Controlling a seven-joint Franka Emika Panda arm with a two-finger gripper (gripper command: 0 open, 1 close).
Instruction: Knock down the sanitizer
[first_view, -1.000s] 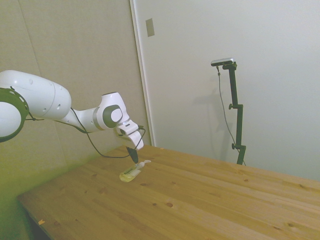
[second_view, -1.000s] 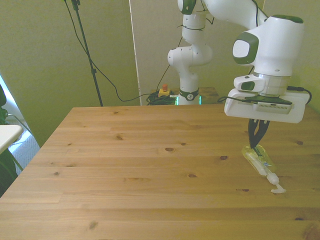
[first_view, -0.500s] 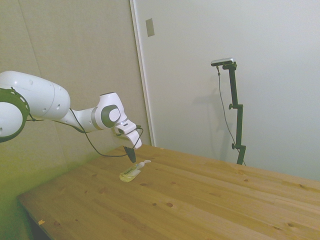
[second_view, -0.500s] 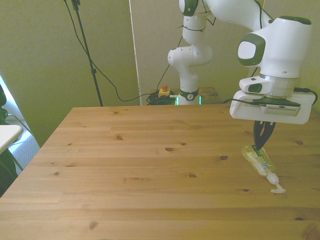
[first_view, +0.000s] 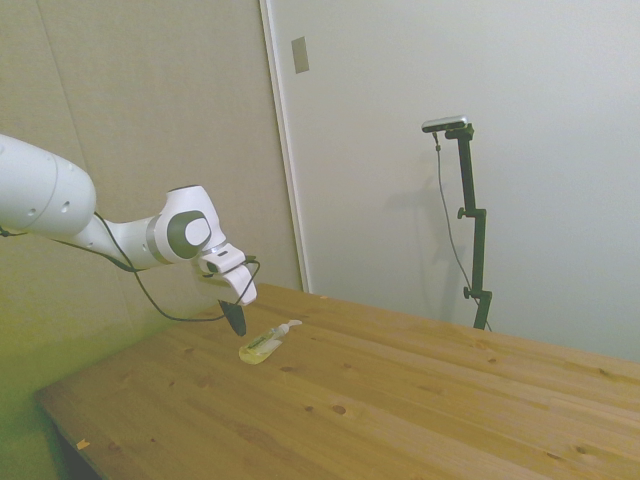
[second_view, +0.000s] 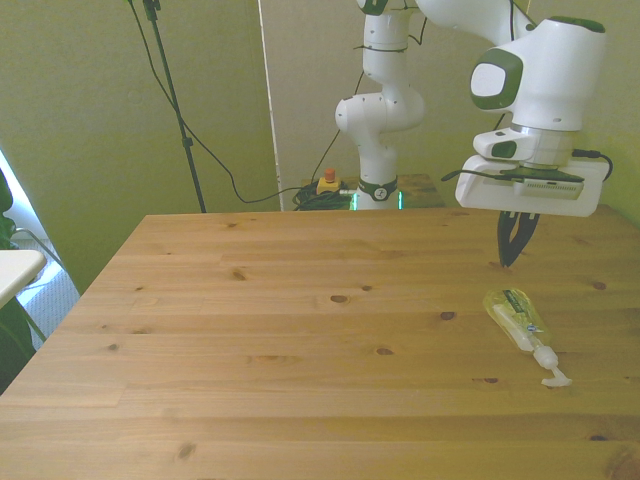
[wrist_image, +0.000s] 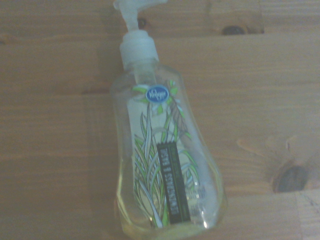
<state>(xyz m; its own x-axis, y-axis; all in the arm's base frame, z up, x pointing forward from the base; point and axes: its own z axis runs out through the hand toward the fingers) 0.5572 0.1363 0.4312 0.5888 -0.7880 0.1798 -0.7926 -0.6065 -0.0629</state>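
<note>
Sanitizer lies flat on the table, unmoved, pump end away from the gripper. Gripper, fingers pinched together and holding nothing, has lifted clear and drawn back; earlier its tips were at the bottle's base.

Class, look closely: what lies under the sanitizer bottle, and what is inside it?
The sanitizer lies flat on the bare wooden table. Pale yellow-green liquid shows through its clear wall. Its printed label covers part of the inside and the wood right beneath it.
</note>
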